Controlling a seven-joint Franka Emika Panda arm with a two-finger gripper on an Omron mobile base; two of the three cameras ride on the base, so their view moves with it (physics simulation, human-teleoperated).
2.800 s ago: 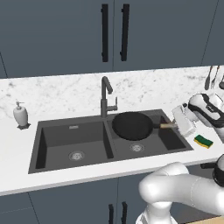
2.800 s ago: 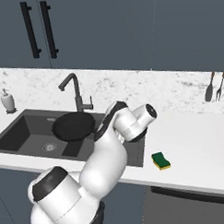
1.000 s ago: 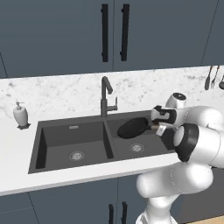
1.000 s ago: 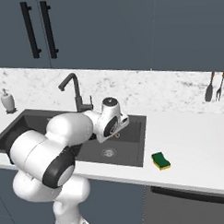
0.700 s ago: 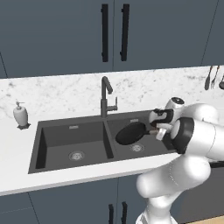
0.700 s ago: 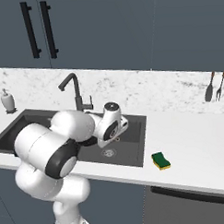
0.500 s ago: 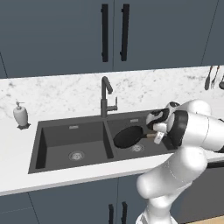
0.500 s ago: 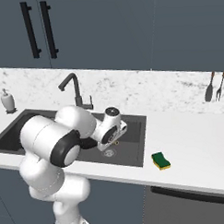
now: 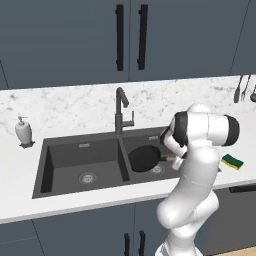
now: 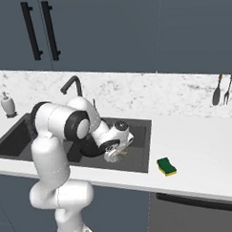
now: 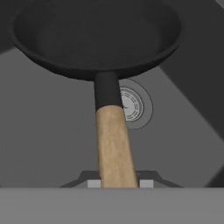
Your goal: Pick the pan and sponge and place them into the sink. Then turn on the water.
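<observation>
The black pan (image 9: 145, 157) sits low inside the right basin of the dark grey sink (image 9: 55, 160), tilted a little. My gripper (image 9: 175, 159) is shut on its wooden handle (image 11: 114, 144). In the hand view the pan (image 11: 96, 35) lies straight ahead of the gripper (image 11: 118, 183), with the round metal drain (image 11: 136, 105) just beneath the handle. I cannot tell whether the pan touches the basin floor. The green-and-yellow sponge (image 9: 232, 161) lies on the counter to the right of the sink, also in the right base view as the sponge (image 10: 166, 167). The tall dark faucet (image 9: 120, 110) is dry.
A white soap dispenser (image 9: 23, 132) stands on the counter left of the sink. Utensils (image 9: 242, 89) hang on the back wall at the far right. The centre divider runs just left of the pan. Dark cabinets hang above the marble counter.
The pan has gone lower and slightly left into the right basin, the gripper staying on its handle. The arm has folded closer over the sink's front edge. The sponge stays put.
</observation>
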